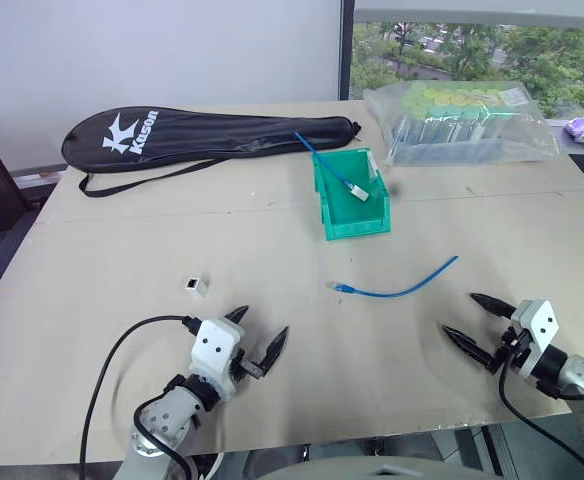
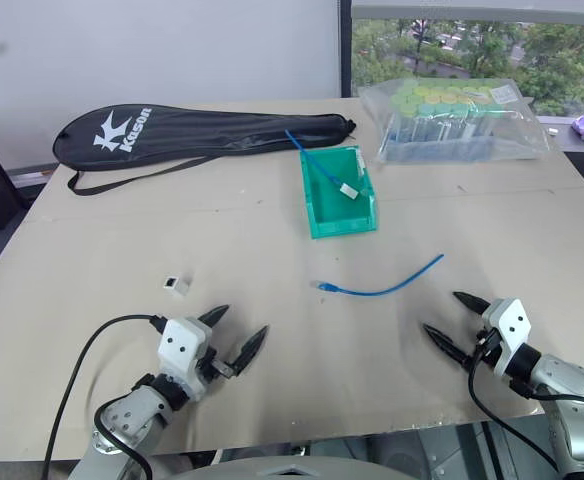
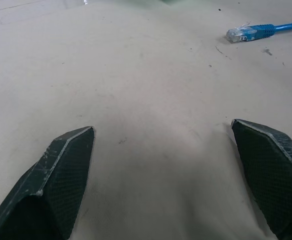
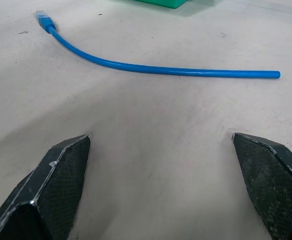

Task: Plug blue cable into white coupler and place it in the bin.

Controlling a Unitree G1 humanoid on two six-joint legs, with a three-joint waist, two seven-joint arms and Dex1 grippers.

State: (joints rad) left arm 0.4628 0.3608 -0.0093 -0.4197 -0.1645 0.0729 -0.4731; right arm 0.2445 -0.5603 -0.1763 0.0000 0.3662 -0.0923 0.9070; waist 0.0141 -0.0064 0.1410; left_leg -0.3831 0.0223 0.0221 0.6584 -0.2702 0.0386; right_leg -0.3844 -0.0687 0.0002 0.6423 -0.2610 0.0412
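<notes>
Both pincers, left pincer (image 1: 257, 335) and right pincer (image 1: 469, 318), rest released at lower frame, flanking the blue cable (image 1: 402, 288) at desk (image 1: 122, 260) centre; white coupler (image 1: 196, 286) lies centre-left, bin (image 1: 352, 222) above, ready for grasping.

white coupler (image 1: 195, 287) socket too small to tell, blue cable (image 3: 266, 30) cut off at edge

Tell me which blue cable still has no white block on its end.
The curved blue cable lying loose on the table; the straighter cable in the green bin carries one.
</notes>
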